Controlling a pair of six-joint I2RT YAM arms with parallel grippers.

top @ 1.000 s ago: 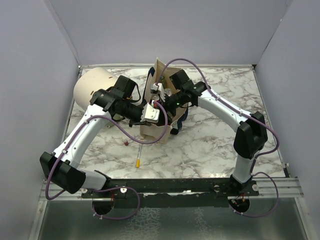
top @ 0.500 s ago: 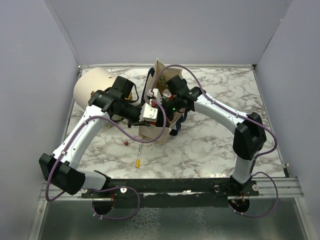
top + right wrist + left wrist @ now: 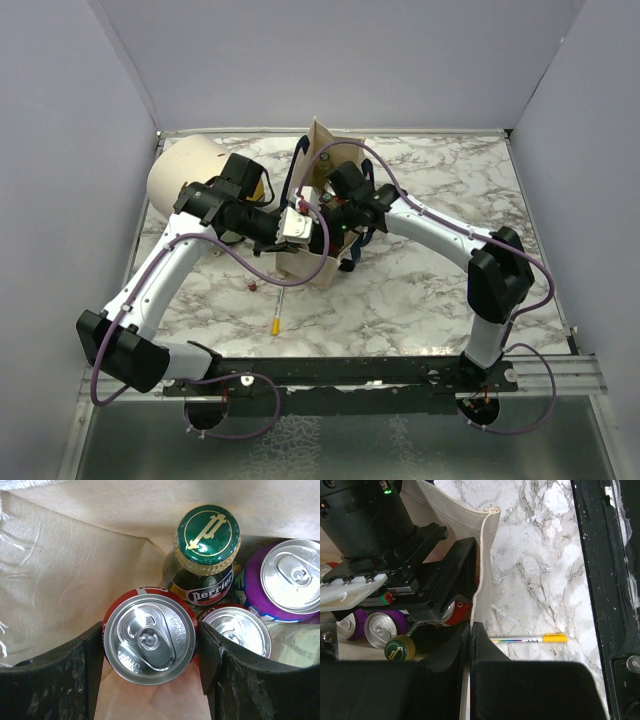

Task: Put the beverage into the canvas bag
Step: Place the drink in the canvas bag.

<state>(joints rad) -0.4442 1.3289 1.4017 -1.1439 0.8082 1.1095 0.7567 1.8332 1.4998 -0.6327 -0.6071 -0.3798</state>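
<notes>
The cream canvas bag (image 3: 303,266) stands upright mid-table with navy handles. My left gripper (image 3: 298,226) is shut on the bag's near rim (image 3: 482,565), pinching the cloth between its black fingers (image 3: 490,652). My right gripper (image 3: 150,650) is down inside the bag, shut on a red can (image 3: 148,639); both pads touch its sides. Around it in the bag stand a green-capped Perrier bottle (image 3: 207,535), a second red can (image 3: 235,630) and a purple can (image 3: 292,577). The right gripper's body (image 3: 370,525) fills the bag mouth in the left wrist view.
A cream drum-shaped thing (image 3: 188,172) lies at the back left beside my left arm. A yellow-capped pen (image 3: 276,318) lies on the marble in front of the bag, also in the left wrist view (image 3: 530,639). A small red bit (image 3: 251,285) lies near it.
My right gripper has moved down into the bag with the red can. My left gripper has stayed in place, still holding the rim.
</notes>
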